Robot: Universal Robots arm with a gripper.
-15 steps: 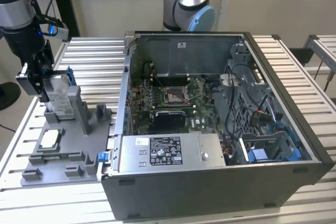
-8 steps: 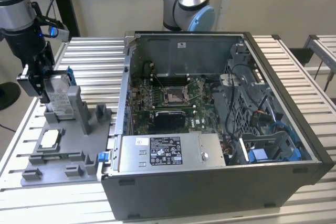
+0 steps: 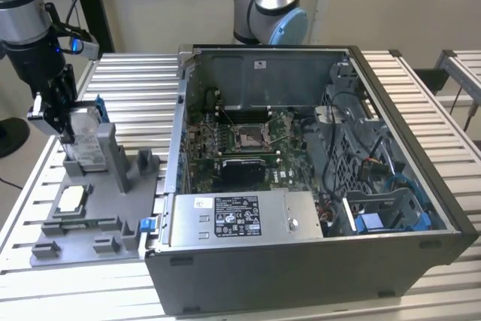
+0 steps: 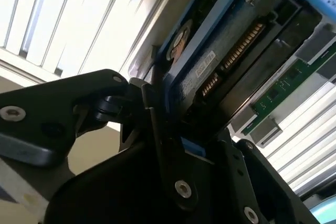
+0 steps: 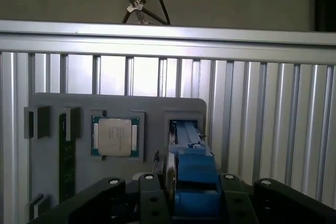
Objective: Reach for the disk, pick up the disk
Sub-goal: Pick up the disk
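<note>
Disk: the disk [image 3: 89,139] stands on edge in a slot of the grey fixture [image 3: 98,223], at the exterior view's left, beside the open computer case [image 3: 301,261].
Gripper: the gripper [image 3: 68,129] comes from above, straddling the disk's upper end.
Fingers: narrow, one pressed against the blue carrier, the other against the disk's bare metal face.
Key relation: the disk lies directly between the fingers, its long axis apparently running upward into the grip.
Lift: it has not left the slot.
</note>
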